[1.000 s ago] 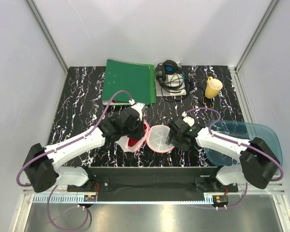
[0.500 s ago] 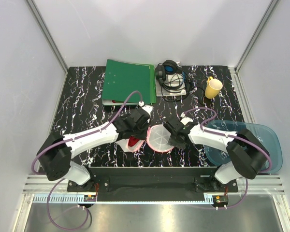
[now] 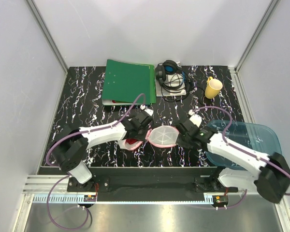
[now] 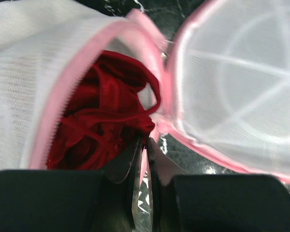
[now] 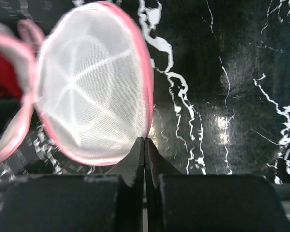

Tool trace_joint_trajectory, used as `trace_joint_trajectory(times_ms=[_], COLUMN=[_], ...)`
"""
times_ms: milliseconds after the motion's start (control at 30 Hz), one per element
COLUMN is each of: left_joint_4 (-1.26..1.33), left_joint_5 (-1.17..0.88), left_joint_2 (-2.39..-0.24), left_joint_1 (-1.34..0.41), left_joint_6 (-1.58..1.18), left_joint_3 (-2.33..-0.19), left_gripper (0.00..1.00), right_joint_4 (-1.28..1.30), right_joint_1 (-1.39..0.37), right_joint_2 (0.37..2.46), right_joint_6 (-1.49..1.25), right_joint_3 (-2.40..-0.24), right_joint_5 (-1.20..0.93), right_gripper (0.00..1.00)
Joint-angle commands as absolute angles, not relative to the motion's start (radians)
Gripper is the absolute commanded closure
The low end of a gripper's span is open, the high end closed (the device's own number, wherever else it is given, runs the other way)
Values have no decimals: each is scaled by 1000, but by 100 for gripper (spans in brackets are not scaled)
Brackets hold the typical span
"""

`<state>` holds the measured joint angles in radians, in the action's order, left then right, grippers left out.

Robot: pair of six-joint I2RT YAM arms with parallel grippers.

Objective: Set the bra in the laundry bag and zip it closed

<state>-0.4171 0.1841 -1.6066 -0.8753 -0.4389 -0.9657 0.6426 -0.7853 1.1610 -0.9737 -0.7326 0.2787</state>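
The laundry bag (image 3: 163,136) lies open in two white mesh halves with pink trim near the table's front. The red bra (image 4: 101,116) is bunched inside the left half (image 4: 34,72); in the top view the bra (image 3: 131,143) shows just below my left arm. My left gripper (image 4: 145,145) is shut on the bra beside where the halves join. The round ribbed lid half (image 5: 92,96) stands tilted, and my right gripper (image 5: 145,141) is shut on the right side of its pink rim. From above, the left gripper (image 3: 146,131) and right gripper (image 3: 180,136) flank the lid.
A green folder (image 3: 129,81), black headphones (image 3: 170,73) on a small stack and a yellow mug (image 3: 213,88) stand along the back. A translucent blue tray (image 3: 251,140) lies at the right edge under my right arm.
My right gripper has closed from open onto the lid's rim and drawn it right. The lid has tipped from lying flat to tilted. My left gripper moved down.
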Motion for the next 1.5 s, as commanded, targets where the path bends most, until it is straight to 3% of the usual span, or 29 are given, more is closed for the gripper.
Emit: trace_joint_trajectory(times_ms=[0,233,333,467,600,700,833,1000,1233,1333,1367,1467], left_joint_4=[-353,-353,-356,-379,-425,-408,-167,95,77,3,-18,-3], left_joint_5=[218,183,89,-18,-119,-175,-181,-26,47,149,147,101], left_joint_2=[-1624,-1625,-1582,-1465,-1304,-1197,-1098,-1095,-1255,-1293,-1305,-1290], left_joint_1=[-839,-805,-807,-813,-813,-822,-940,-1115,-1140,-1105,-1071,-996], left_joint_6=[-410,-391,-388,-399,-364,-339,-287,-203,-202,-267,-329,-434], left_joint_3=[-969,-1000,-1019,-1029,-1057,-1040,-916,-783,-856,-897,-893,-848], left_gripper=[86,87,80,42,12,7,3,1,2,22,39,56], right_joint_4=[780,862,865,867,893,916,920,919,933,934,934,928], right_joint_1=[-788,-790,-790,-790,-790,-790,-790,-790,-792,-790,-792,-790], right_joint_2=[1051,962,976,1000,996,1003,1019,1023,1014,999,993,996], right_joint_6=[-862,-764,-746,-733,-729,-719,-715,-719,-742,-756,-761,-764], right_joint_3=[-814,-1017,-1061,-1081,-1121,-1150,-1178,-1223,-1249,-1258,-1259,-1256], right_joint_5=[290,219,192,183,183,170,129,84,55,58,58,58], right_gripper=[100,100,100,100,100,100,100,100,100,100,100,98])
